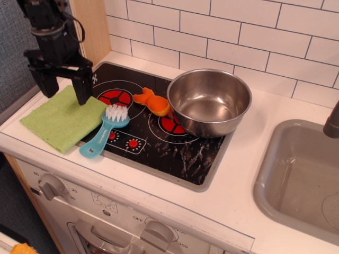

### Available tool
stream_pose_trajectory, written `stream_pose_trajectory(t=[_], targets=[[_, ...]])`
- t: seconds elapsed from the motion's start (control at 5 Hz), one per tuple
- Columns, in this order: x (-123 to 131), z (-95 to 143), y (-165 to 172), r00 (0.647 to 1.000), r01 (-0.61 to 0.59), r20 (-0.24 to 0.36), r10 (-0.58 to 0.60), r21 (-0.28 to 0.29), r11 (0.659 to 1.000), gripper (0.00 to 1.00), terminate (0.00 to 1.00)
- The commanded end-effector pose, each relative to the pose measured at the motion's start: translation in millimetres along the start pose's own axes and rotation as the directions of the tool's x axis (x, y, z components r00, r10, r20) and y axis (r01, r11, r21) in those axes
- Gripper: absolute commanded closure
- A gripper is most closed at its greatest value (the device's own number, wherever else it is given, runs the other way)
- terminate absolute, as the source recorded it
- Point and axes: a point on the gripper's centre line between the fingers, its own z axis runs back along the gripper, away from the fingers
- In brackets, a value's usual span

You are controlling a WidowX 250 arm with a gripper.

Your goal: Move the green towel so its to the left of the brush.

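The green towel [62,119] lies flat at the front left, partly on the white counter and partly over the stovetop's left edge. The light-blue brush [103,133] lies just to its right on the black stovetop, white bristles pointing back. My gripper [64,87] hangs above the towel's back edge, lifted clear of it. Its two black fingers [83,89] stand apart and hold nothing.
An orange toy [153,102] lies behind the brush, next to a steel bowl [209,100] on the stovetop [175,151]. A grey sink [296,177] is at the right. A wooden panel [92,26] and tiled wall stand behind. Oven knobs [50,185] are below the front edge.
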Motion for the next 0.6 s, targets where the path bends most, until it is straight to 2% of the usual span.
stream_pose_trajectory(t=[0.0, 0.2, 0.4], targets=[[0.9, 23.1, 1.0, 0.998, 0.038, 0.049, -0.038, 0.005, 0.999, 0.0, 0.0], [0.9, 23.1, 1.0, 0.998, 0.038, 0.049, -0.038, 0.005, 0.999, 0.0, 0.0], [0.9, 23.1, 1.0, 0.998, 0.038, 0.049, -0.038, 0.005, 0.999, 0.0, 1.0]])
